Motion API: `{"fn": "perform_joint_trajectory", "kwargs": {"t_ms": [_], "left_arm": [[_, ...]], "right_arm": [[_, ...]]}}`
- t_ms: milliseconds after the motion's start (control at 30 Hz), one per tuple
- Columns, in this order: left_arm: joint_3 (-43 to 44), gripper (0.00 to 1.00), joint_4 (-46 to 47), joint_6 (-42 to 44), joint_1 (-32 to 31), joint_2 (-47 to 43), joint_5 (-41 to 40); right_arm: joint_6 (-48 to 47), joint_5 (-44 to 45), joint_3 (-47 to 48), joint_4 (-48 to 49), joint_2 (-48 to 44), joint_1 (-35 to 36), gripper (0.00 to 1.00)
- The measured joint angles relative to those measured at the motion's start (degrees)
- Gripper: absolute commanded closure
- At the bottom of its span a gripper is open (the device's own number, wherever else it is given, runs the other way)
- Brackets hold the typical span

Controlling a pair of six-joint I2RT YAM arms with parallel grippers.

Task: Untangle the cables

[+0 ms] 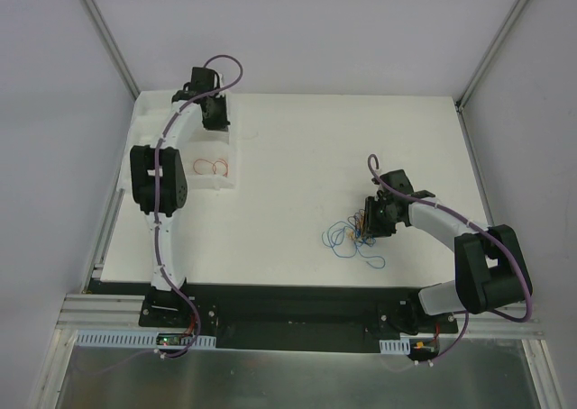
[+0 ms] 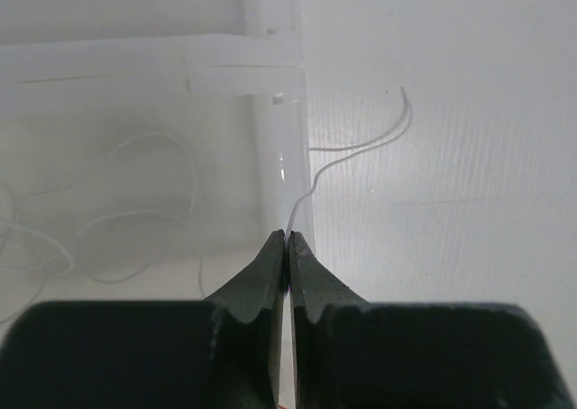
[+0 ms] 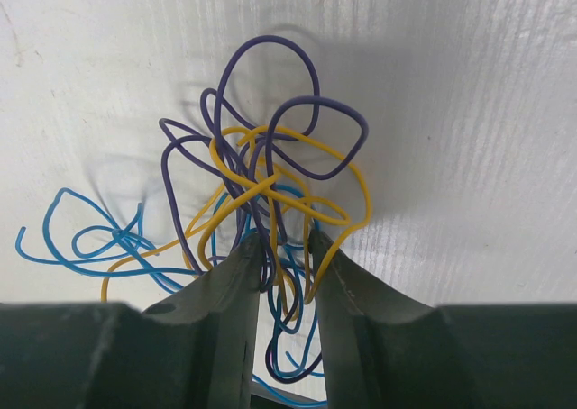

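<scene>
Cables (image 1: 354,233): thin purple, yellow and blue strands knotted in one small bundle (image 3: 261,179). Loc.: on white table (image 1: 306,139), right of centre, well apart from tray. Blue loops trail out flat beside the knot.

Right gripper (image 3: 279,242): at the bundle. Jaws part-closed w/ several strands between them; purple touches one finger, yellow the other. Reads as a grip on the knot, not on a single strand.

Left gripper (image 2: 287,236): far left, at the tray (image 1: 233,182). Jaws fully together. Pale wire (image 2: 403,125) runs across the table and up into the tips; looks nipped at the very end. Colour washed out, can't tell.

Red wire (image 1: 215,167): coiled inside tray, apart from bundle. Left wrist view shows more faint loops in the next compartment back; colours n/a.

Risks (est.):
- Pale wire held only at fingertip edge; any tug prob. slips it free.
- Same wire crosses by the tray wall (image 2: 281,139); lifting could snag it there.
- Right grip spans multiple strands; pulling would likely tighten the knot or drag the whole bundle instead of freeing one.
- Trailing blue loops may catch and come along.

Obstructions: tray wall stands between left tips and compartment. Arms well apart, so no clash likely. Purple arm harness (image 1: 225,62) clear of the work.
</scene>
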Motion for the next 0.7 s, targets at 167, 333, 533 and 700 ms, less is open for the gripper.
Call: {"fn": "perform_joint_trajectory", "kwargs": {"t_ms": [167,333,533,700], "left_arm": [[-0.13,1.0,0.02,0.44,0.02,-4.0,-2.58],[-1.57,1.0,0.0,2.62,0.02,-8.2,-8.7],[-6.75,1.0,-0.37,5.77,0.04,-11.78,-16.61],[-10.38,1.0,-0.87,6.86,0.83,-12.41,-21.42]], "right_arm": [[0.0,0.0,0.0,0.02,0.0,0.0,0.67],[0.0,0.0,0.0,0.02,0.0,0.04,0.67],[0.0,0.0,0.02,0.02,0.0,0.04,0.67],[0.0,0.0,0.02,0.02,0.0,0.04,0.67]]}}
